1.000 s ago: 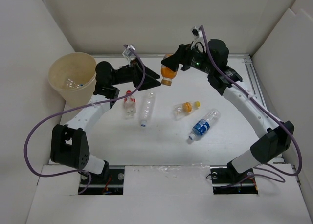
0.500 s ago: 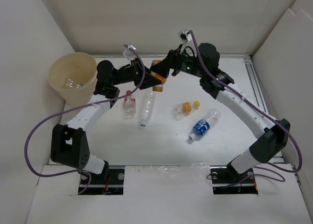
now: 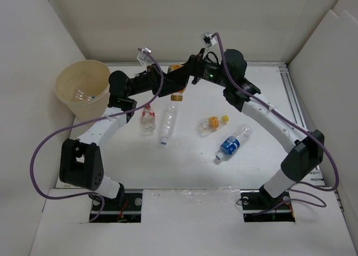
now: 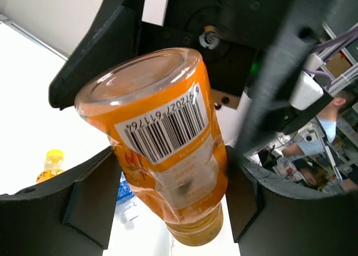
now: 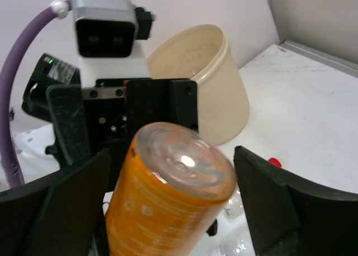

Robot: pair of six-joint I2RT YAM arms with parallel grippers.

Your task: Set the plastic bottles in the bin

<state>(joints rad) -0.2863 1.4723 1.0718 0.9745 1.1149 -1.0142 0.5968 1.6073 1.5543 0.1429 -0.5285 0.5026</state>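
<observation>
Nearest, a blue-labelled bottle (image 3: 230, 143) lies on the table (image 3: 184, 166). Beyond it, held in mid-air, is the orange bottle (image 4: 168, 133). The left gripper (image 4: 170, 178) is closed against its sides. The right gripper (image 5: 173, 194) brackets its other end, but whether it is gripping is unclear. The bin (image 3: 84, 88) stands far left.

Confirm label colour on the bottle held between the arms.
The bottle label is orange with a white barcode panel; best in left wrist view.
</observation>
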